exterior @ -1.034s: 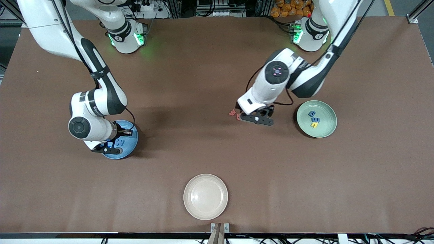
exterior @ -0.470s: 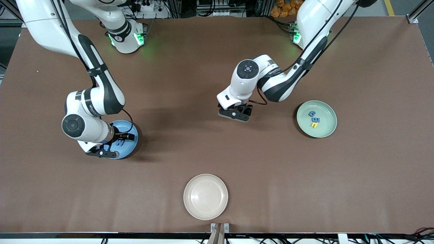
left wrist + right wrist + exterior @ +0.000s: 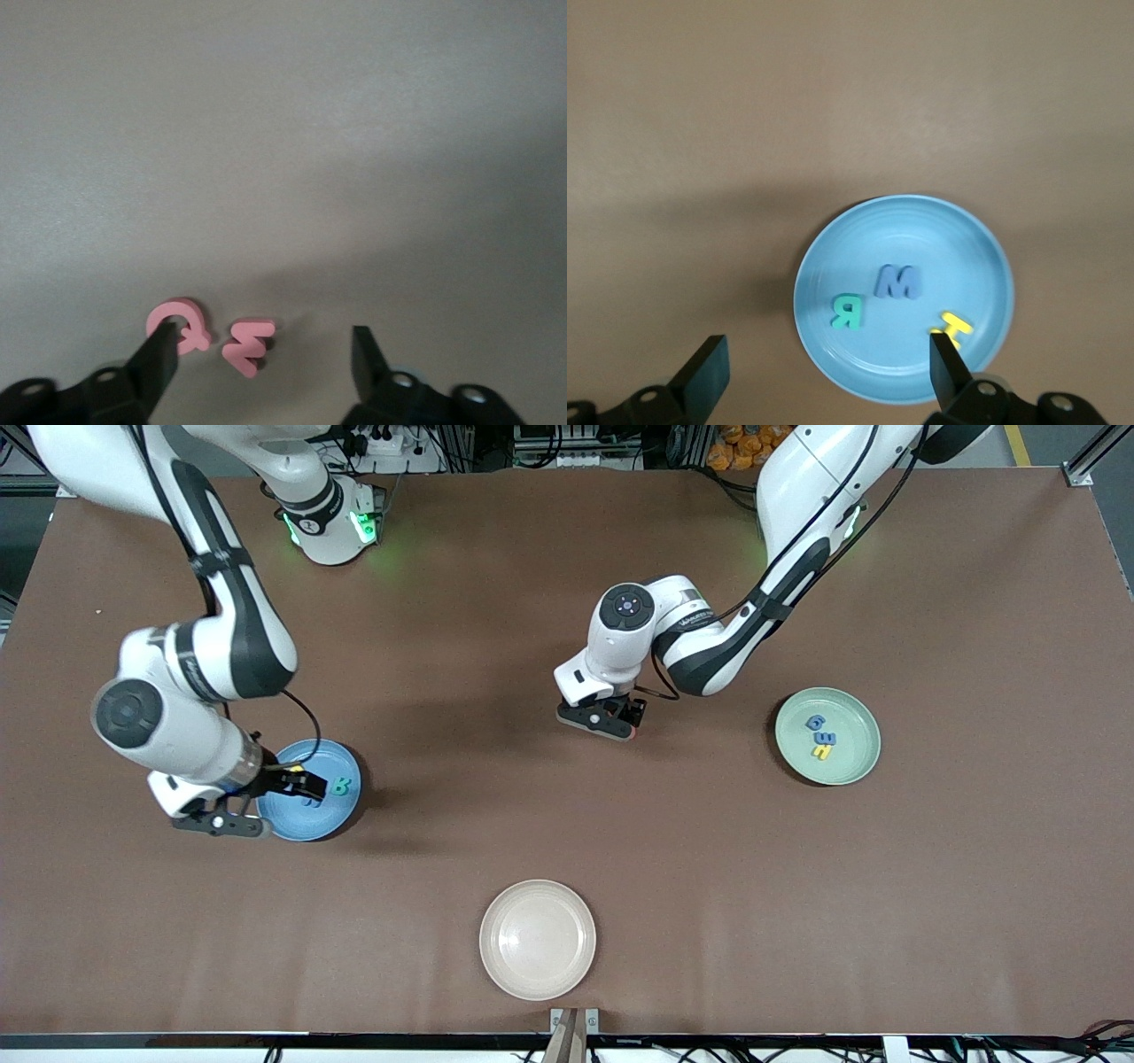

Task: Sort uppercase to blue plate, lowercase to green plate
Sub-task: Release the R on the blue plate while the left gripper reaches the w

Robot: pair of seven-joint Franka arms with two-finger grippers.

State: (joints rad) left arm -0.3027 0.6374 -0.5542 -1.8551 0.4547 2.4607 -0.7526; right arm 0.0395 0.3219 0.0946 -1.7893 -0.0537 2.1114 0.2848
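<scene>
Over the brown matte table (image 3: 567,824), the left gripper (image 3: 264,363) hangs with fingers spread around the soft red foam m (image 3: 248,343) beside the red Q (image 3: 180,322) — holding nothing — while the right gripper (image 3: 829,365), open and empty, hangs over the smooth round blue plate (image 3: 983,266) holding teal R (image 3: 847,312), blue M (image 3: 898,281) and yellow H (image 3: 951,327).

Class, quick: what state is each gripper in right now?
Left gripper: open, over the red Q and red m.
Right gripper: open, empty, above the blue plate.

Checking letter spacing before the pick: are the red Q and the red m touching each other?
Apart. The left wrist view shows a thin strip of bare table between the red Q and the red m, which lie side by side between the left pincer's fingers.
</scene>
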